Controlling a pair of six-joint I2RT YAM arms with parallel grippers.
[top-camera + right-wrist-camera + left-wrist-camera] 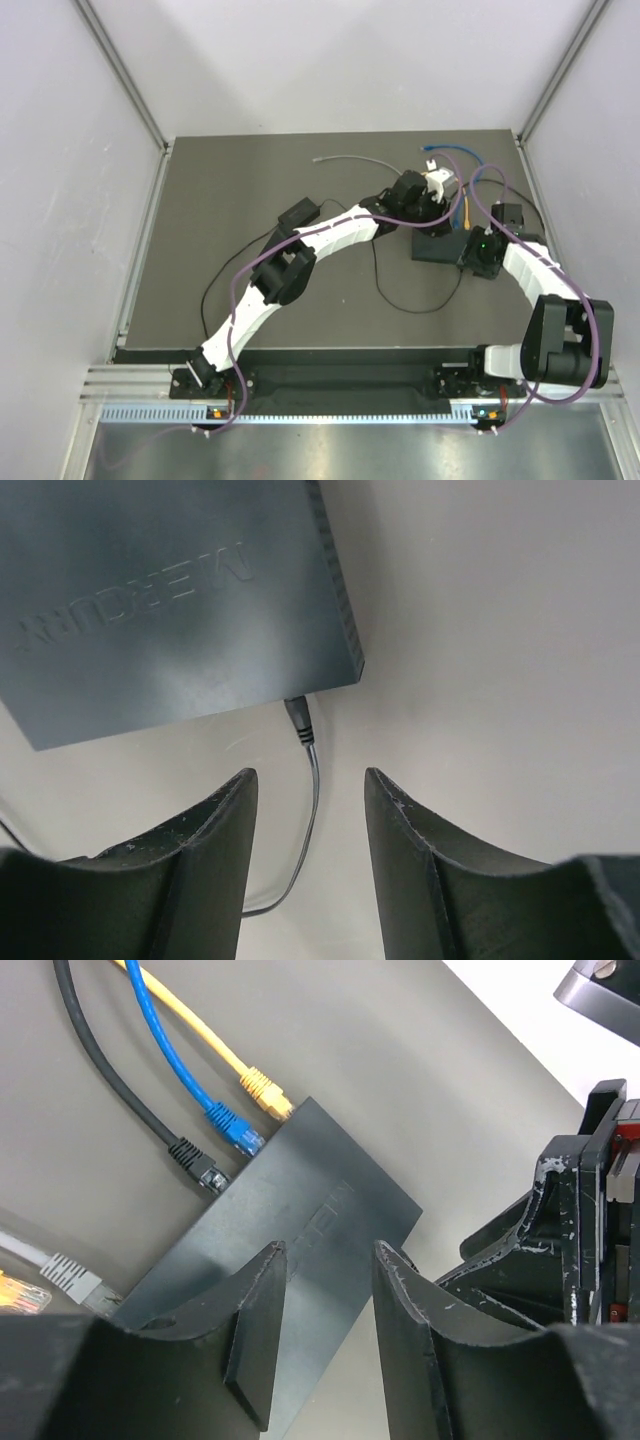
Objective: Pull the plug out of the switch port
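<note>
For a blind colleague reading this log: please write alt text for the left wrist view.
A flat black switch lies on a grey table, with a black plug, a blue plug and a yellow plug set side by side in one edge. The left gripper hangs open above it.

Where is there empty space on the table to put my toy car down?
The biggest bare patch is the left side of the table, between its left edge and the left arm. The far-right corner is crowded: the black switch, blue cable and yellow cable bunch there. A thin black cord loops across the near middle.
</note>
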